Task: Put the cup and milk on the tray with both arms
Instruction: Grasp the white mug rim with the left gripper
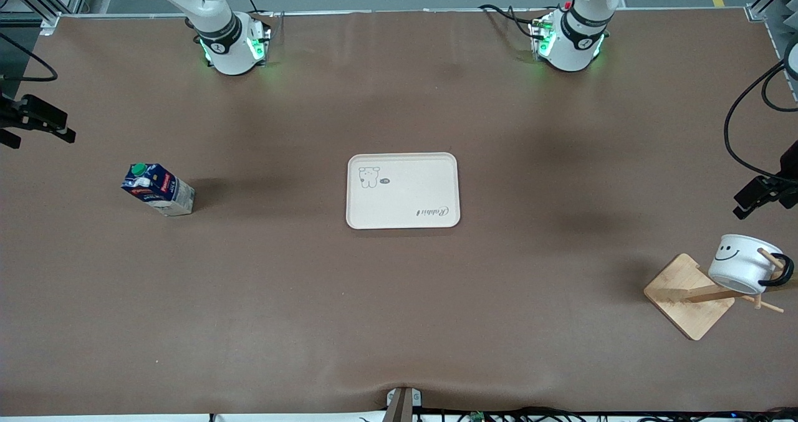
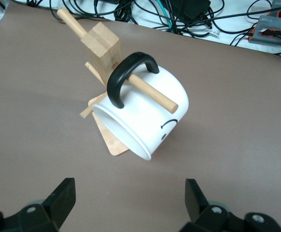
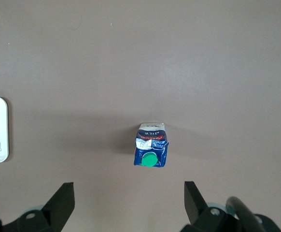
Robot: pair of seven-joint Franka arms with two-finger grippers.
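The tray (image 1: 403,191) lies flat in the middle of the brown table (image 1: 399,322), with a small rabbit drawing in one corner and cursive script in the corner diagonal to it. Nothing rests on it.

The milk (image 1: 157,188) stands on the table toward the right arm's end, well apart from the tray, its green cap on top. The right gripper (image 3: 126,205) hangs high over it with its fingers (image 3: 63,200) spread wide and nothing between them; in the right wrist view the carton sits well below the fingertips, and an edge of the tray shows at the side.

The cup (image 1: 743,263) hangs by its black handle on a peg of a wooden rack (image 1: 692,294) toward the left arm's end of the table, nearer the front camera than the tray (its smiley face turned outward and its mouth tilted down). The left gripper (image 2: 128,203) hovers over the cup and rack, fingers spread apart and empty. In the front view only dark shapes at the picture's edges show near each end, probably the grippers, though that is hard to make out.
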